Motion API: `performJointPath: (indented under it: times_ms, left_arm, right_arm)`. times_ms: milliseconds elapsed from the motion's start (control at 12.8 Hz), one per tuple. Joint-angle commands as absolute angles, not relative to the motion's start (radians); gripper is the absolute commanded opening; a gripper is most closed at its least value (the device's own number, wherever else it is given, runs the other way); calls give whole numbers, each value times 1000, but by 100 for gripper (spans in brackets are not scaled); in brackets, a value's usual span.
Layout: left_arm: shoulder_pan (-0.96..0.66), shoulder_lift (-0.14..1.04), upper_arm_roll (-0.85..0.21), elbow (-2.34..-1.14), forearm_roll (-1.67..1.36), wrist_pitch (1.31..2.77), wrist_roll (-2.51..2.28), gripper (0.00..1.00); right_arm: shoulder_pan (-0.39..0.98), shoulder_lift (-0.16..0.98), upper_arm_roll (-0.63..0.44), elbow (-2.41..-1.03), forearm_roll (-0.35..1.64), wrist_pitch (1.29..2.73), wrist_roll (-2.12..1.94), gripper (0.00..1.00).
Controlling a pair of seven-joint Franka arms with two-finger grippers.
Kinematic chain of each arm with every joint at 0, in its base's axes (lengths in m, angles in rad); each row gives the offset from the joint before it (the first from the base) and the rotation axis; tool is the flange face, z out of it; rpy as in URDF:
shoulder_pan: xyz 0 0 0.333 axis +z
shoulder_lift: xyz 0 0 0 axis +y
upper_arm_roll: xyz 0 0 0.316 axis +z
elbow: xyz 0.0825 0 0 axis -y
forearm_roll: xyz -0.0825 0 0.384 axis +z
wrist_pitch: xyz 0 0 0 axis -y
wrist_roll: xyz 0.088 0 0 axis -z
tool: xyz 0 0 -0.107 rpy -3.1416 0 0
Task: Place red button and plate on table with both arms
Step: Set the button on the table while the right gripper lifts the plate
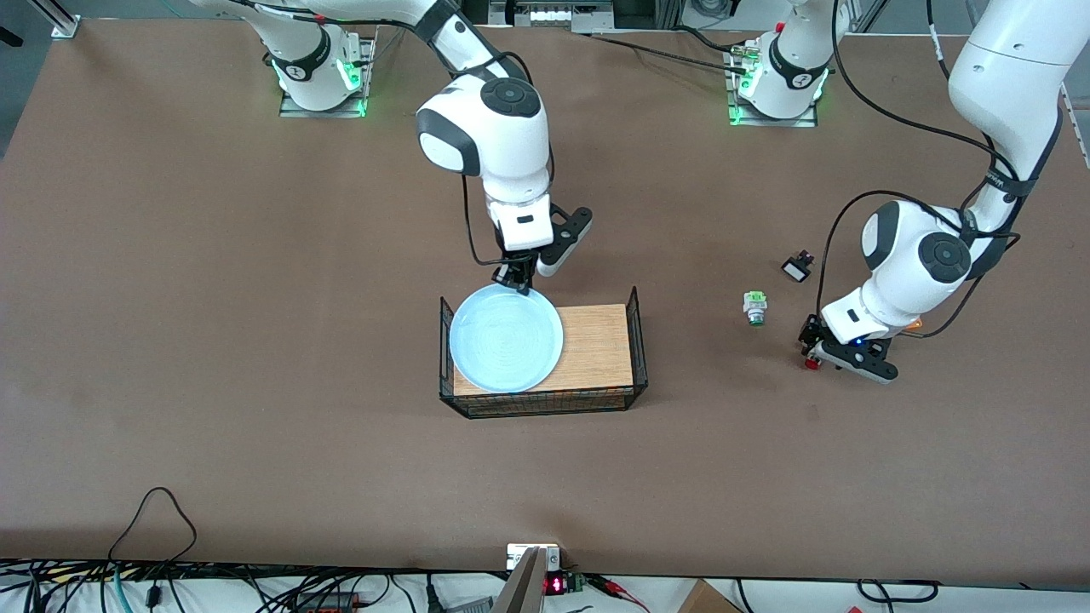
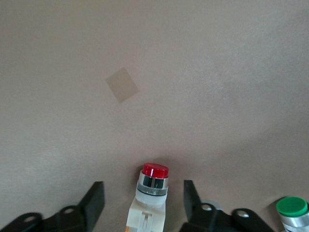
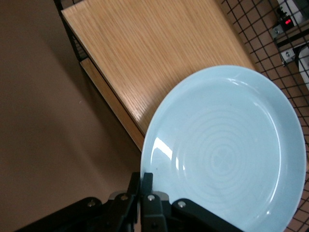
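Plate gripped, button let go
My right gripper (image 3: 143,186) pinches the plate (image 1: 506,338) rim over the tray (image 1: 596,340); my left gripper (image 2: 144,200) straddles the red button (image 2: 150,198), fingers apart.

The round pale-blue plate (image 3: 227,150) looks glossy and smooth. The wood-grain tray top (image 3: 154,53) under it is matt, like the brown table (image 1: 213,340).

text: none legible | labels: none | red display (image 1: 554,585) at table edge: digits unreadable
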State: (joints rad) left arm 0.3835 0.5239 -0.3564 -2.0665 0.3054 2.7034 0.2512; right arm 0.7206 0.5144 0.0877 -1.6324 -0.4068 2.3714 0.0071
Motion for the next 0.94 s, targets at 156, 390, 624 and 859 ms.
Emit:
performJointPath:
  times_ms: [156,390,624,859]
  left_arm:
    - [388,404,-467,-1880,282,2281,230,100]
    - [373,411,-557,-1631,273,1928,105,100]
    - [364,408,-632,-1492,273,1726,-4,100]
    - [367,403,-672,-1396,273,1579,-26,100]
  right_arm:
    - [765,497,80,-1626,-413,2349,18,0]
    - [798,465,80,-1618,-408,2339,67,0]
    - [801,436,81,-1586,-400,2312,84,0]
    - [798,376,80,-1552,-342,2231,91,0]
